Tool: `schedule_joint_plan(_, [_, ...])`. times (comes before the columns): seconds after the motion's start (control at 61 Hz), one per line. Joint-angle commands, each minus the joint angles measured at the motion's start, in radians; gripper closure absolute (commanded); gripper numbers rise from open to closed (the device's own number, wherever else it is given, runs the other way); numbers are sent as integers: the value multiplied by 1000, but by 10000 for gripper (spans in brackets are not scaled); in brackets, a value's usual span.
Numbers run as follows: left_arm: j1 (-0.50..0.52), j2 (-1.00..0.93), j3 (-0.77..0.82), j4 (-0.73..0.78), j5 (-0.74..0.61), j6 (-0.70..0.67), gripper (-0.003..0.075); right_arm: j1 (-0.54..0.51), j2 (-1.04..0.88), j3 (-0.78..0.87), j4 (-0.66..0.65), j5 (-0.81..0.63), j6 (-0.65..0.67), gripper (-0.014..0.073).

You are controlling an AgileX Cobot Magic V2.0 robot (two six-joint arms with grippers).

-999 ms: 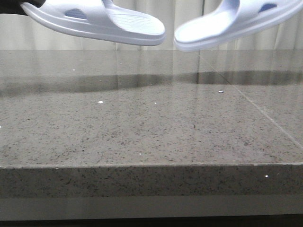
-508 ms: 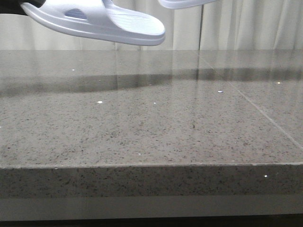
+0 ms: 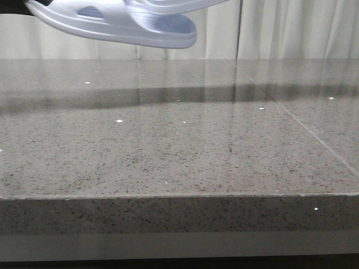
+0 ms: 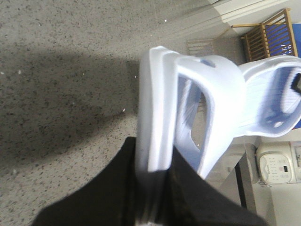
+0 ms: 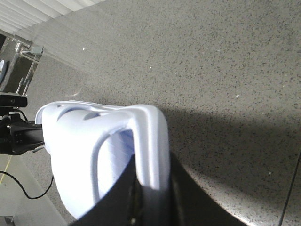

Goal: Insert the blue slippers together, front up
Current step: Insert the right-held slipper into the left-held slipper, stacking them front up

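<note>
Two pale lavender-blue foam slippers hang high above the grey stone table (image 3: 179,145). The left slipper (image 3: 112,25) lies tilted at the top left of the front view. The right slipper (image 3: 174,5) overlaps its heel end from above, mostly cut off by the frame's top edge. In the left wrist view my left gripper (image 4: 153,188) is shut on the left slipper's sole edge (image 4: 153,108), and the right slipper (image 4: 273,99) sits beyond its strap. In the right wrist view my right gripper (image 5: 150,197) is shut on the right slipper's sole edge (image 5: 150,141).
The speckled grey table has a front edge (image 3: 179,196) and a seam line (image 3: 303,131) on the right. White curtains (image 3: 280,28) hang behind. The left wrist view shows a wooden rack (image 4: 265,35) and a white appliance (image 4: 277,169) beyond the table.
The right slipper rose out of the top of the front view, then came left over the left slipper's heel. The left slipper stayed almost still.
</note>
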Motion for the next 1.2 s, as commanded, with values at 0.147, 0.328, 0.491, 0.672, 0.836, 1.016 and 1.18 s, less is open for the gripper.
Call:
schedule_joint_plan(0.147, [-6,-49,-24,-105,92,-6,739,49,-1,-32,81,-73,-9,662])
schedule_joint_plan(0.328, [-6,-49,-24,-105,92,-6,739,81,38,-32,107,-95,-16,662])
schedule_joint_plan(0.491, [-6,-49,-24,-105,92,-6,739,92,58,-32,151,-82,-24,662])
schedule_joint_plan(0.672, [-6,-49,-24,-105,92,-6,739,94,82,-32,228,-17,-42,662])
schedule_joint_plan(0.836, [-6,-49,-24,-105,92,-6,739,103,106,-32,265,1,-58,662])
schedule_joint_plan(1.016, [-15,-49,-24,-109,92,-6,739,123,112,-32,276,-3,-58,662])
schedule_joint_plan(1.18, [-50,-49,-24,-146,92,-6,739,172,130,-29,290,-14,-62,662])
